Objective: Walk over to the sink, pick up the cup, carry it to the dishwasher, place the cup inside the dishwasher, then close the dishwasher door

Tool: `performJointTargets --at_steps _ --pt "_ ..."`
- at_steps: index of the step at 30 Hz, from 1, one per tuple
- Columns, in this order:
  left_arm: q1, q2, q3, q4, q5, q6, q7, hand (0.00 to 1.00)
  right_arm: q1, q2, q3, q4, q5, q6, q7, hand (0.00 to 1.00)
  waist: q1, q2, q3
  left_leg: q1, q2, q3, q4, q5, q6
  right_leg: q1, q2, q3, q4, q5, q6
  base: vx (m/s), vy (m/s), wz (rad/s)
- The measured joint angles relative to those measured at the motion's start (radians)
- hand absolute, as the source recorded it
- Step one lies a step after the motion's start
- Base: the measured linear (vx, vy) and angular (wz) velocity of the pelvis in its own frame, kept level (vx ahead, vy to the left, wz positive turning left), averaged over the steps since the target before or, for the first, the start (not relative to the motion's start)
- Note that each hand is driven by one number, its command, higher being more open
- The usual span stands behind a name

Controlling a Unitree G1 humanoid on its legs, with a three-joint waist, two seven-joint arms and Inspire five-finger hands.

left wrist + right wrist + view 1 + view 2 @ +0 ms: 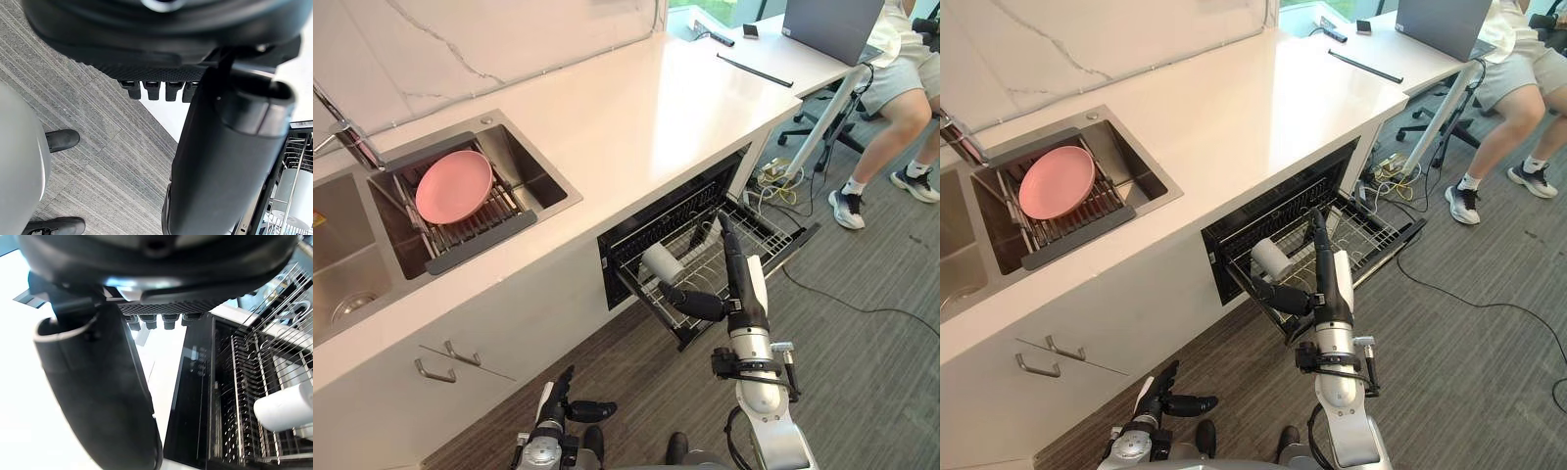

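Left eye view: cup (663, 262) lying in rack (766, 227) of dishwasher (636, 227); right robot hand (735, 276) above rack, fingers (725, 235) straight, empty. Placement judged done; next: withdraw, close dishwasher.

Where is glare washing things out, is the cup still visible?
Right wrist view: white countertop blown out, yet the white cylindrical cup on the metal wire dishwasher rack stands out. Left eye view: even light, soft sheen on the white stone countertop, cup clear beside the right robot hand.
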Motion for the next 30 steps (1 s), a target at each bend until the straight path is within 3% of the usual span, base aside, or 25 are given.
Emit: performJointTargets --at_steps 2,4,7,8,9,11,12,14,16,17,19,20,22,24,25,26,27,28,30 --pt "-0.013 -0.003 0.0 0.0 -0.003 -0.007 0.002 1.0 -0.009 -0.027 0.004 0.001 0.005 0.0 -0.001 1.0 0.014 0.018 0.012 -0.074 0.012 -0.031 0.142 -0.052 -0.022 0.007 0.009 -0.039 0.013 -0.014 -0.005 -0.06 0.013 0.45" --pt "-0.021 -0.004 0.001 0.0 -0.006 -0.011 0.006 1.0 -0.02 -0.036 0.008 0.001 0.004 0.0 -0.001 1.0 0.037 0.026 0.017 -0.097 0.022 -0.01 0.177 -0.066 -0.042 0.012 0.013 -0.047 0.012 -0.016 -0.009 -0.04 0.011 0.23" --pt "-0.022 -0.002 0.013 0.004 -0.021 -0.019 0.011 1.0 -0.049 -0.041 0.004 0.001 0.004 0.0 -0.013 1.0 0.049 0.027 0.021 -0.097 0.067 0.127 0.165 -0.087 -0.004 0.04 0.012 -0.095 0.001 -0.02 -0.005 -0.02 0.006 0.45" --pt "-0.029 -0.002 0.02 0.012 -0.021 -0.019 0.011 1.0 -0.061 -0.043 -0.001 0.001 0.004 -0.001 -0.026 1.0 0.042 0.019 0.022 -0.098 0.102 0.231 0.155 -0.081 -0.004 0.049 -0.004 -0.134 0.002 -0.026 0.003 0.05 0.015 0.93" --pt "-0.033 -0.009 0.024 0.013 -0.021 -0.018 0.011 1.0 -0.087 -0.06 -0.011 0.002 0.004 -0.001 -0.037 1.0 0.038 0.02 0.021 -0.11 0.125 0.297 0.154 -0.034 -0.013 0.049 -0.021 -0.167 0.009 -0.032 0.011 0.07 0.062 0.96" --pt "-0.036 -0.011 0.021 0.011 -0.021 -0.018 0.014 1.0 -0.132 -0.073 -0.022 0.005 0.004 0.0 -0.041 1.0 0.044 0.02 0.021 -0.107 0.107 0.362 0.12 -0.025 0.014 0.049 -0.038 -0.192 0.009 -0.037 0.028 0.07 0.112 0.51" --pt "-0.036 -0.012 0.02 0.009 -0.022 -0.017 0.023 1.0 -0.161 -0.073 -0.026 0.005 0.004 0.0 -0.047 1.0 0.054 0.012 0.02 -0.091 0.084 0.361 0.086 -0.019 0.038 0.051 -0.05 -0.202 0.008 -0.038 0.04 0.11 0.117 0.35" --pt "-0.035 -0.005 0.023 0.0 -0.023 -0.016 0.027 1.0 -0.186 -0.067 -0.027 0.005 0.003 0.0 -0.047 1.0 0.061 -0.001 0.026 -0.083 0.055 0.338 0.09 -0.031 0.051 0.078 -0.075 -0.234 0.013 -0.049 0.063 0.17 0.128 0.48" --pt "-0.036 -0.006 0.022 -0.003 -0.024 -0.016 0.027 1.0 -0.187 -0.068 -0.037 0.006 0.002 0.001 -0.049 1.0 0.065 -0.013 0.028 -0.044 0.008 0.313 0.103 -0.082 0.069 0.087 -0.157 -0.26 0.163 -0.129 0.103 0.19 0.179 0.48" --pt "-0.035 -0.007 0.022 -0.002 -0.024 -0.015 0.027 1.0 -0.187 -0.07 -0.035 0.008 0.0 0.001 -0.049 1.0 0.065 -0.014 0.028 -0.027 -0.004 0.31 0.1 -0.092 0.074 0.073 -0.186 -0.253 0.235 -0.15 0.101 0.18 0.198 0.19" --pt "-0.018 -0.005 0.02 -0.007 -0.027 -0.013 0.027 1.0 -0.194 -0.06 -0.031 0.026 -0.007 0.003 -0.049 1.0 0.059 -0.028 0.02 0.059 -0.049 0.299 0.048 -0.105 0.093 -0.041 -0.313 -0.193 0.603 -0.164 0.023 0.18 0.185 0.12" --pt "-0.011 0.004 0.019 -0.008 -0.029 -0.012 0.027 1.0 -0.197 -0.053 -0.026 0.036 -0.007 0.003 -0.049 1.0 0.054 -0.04 0.013 0.077 -0.061 0.289 0.034 -0.108 0.097 -0.077 -0.329 -0.155 0.677 -0.161 0.001 0.22 0.132 0.33" --pt "0.0 0.021 0.019 -0.008 -0.031 -0.007 0.029 1.0 -0.197 -0.048 -0.024 0.055 -0.018 0.004 -0.049 1.0 0.034 -0.06 0.0 0.118 -0.069 0.243 0.01 -0.11 0.1 -0.144 -0.292 -0.038 0.785 -0.216 -0.006 0.24 0.049 0.64" --pt "0.003 0.019 0.019 -0.008 -0.031 -0.007 0.031 1.0 -0.2 -0.054 -0.029 0.054 -0.018 0.004 -0.049 1.0 0.006 -0.059 0.0 0.137 -0.054 0.165 0.002 -0.11 0.099 -0.227 -0.159 0.112 0.724 -0.274 -0.007 0.31 -0.033 0.96" --pt "0.003 0.017 0.02 -0.008 -0.031 -0.005 0.031 1.0 -0.202 -0.058 -0.029 0.054 -0.019 0.004 -0.048 1.0 0.0 -0.057 0.001 0.138 -0.048 0.144 0.003 -0.111 0.097 -0.247 -0.122 0.153 0.683 -0.277 -0.008 0.24 -0.075 1.07" --pt "0.005 0.014 0.019 -0.007 -0.031 -0.004 0.031 1.0 -0.201 -0.069 -0.032 0.053 -0.019 0.004 -0.048 1.0 -0.008 -0.055 0.003 0.138 -0.038 0.1 0.009 -0.111 0.085 -0.274 -0.051 0.241 0.576 -0.271 0.002 0.18 -0.108 1.18" --pt "0.007 0.015 0.018 -0.006 -0.031 -0.002 0.024 1.0 -0.189 -0.079 -0.042 0.039 -0.018 0.005 -0.044 1.0 -0.008 -0.065 -0.003 0.138 -0.046 0.067 0.027 -0.124 0.058 -0.271 -0.01 0.306 0.417 -0.193 0.011 0.22 -0.144 1.2" --pt "0.005 0.019 0.018 -0.005 -0.03 -0.001 0.019 1.0 -0.182 -0.087 -0.046 0.027 -0.018 0.004 -0.044 1.0 -0.007 -0.067 -0.002 0.142 -0.056 0.053 0.038 -0.136 0.043 -0.274 -0.01 0.318 0.387 -0.096 0.014 0.24 -0.137 1.0" --pt "0.013 -0.001 0.023 -0.004 -0.03 -0.001 0.03 1.0 -0.171 -0.136 -0.049 0.02 -0.02 0.004 -0.038 1.0 0.014 -0.019 -0.015 0.149 -0.007 0.038 0.053 -0.146 0.03 -0.218 0.012 0.281 0.353 -0.101 0.004 0.27 -0.113 0.46"
